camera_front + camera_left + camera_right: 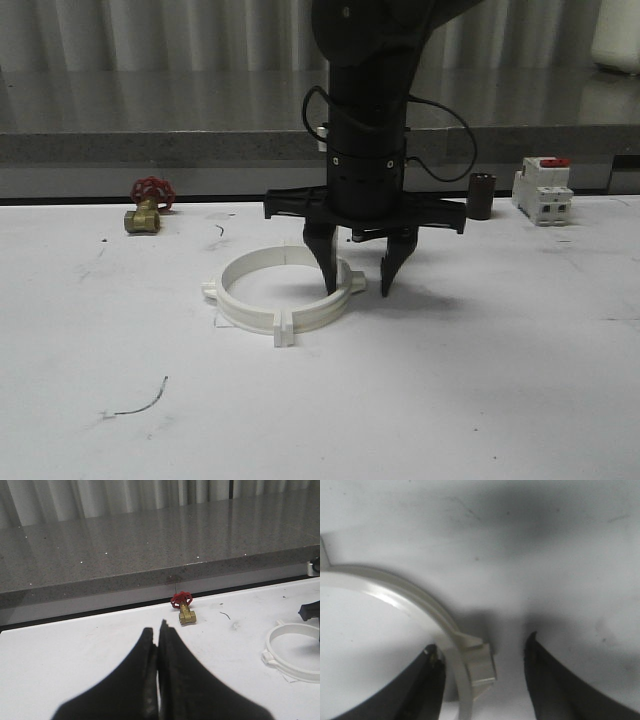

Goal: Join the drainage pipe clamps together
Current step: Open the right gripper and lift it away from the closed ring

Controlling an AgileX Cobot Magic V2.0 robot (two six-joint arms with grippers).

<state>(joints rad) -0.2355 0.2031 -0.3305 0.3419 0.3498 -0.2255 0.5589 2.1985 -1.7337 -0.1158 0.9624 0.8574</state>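
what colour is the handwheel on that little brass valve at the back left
Red. The handwheel sits on the brass valve, clearest in the left wrist view.

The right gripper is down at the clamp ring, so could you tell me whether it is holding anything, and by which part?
Nothing is held. The right gripper is open, its jaws straddling the drainage pipe clamps at a side tab without closing.
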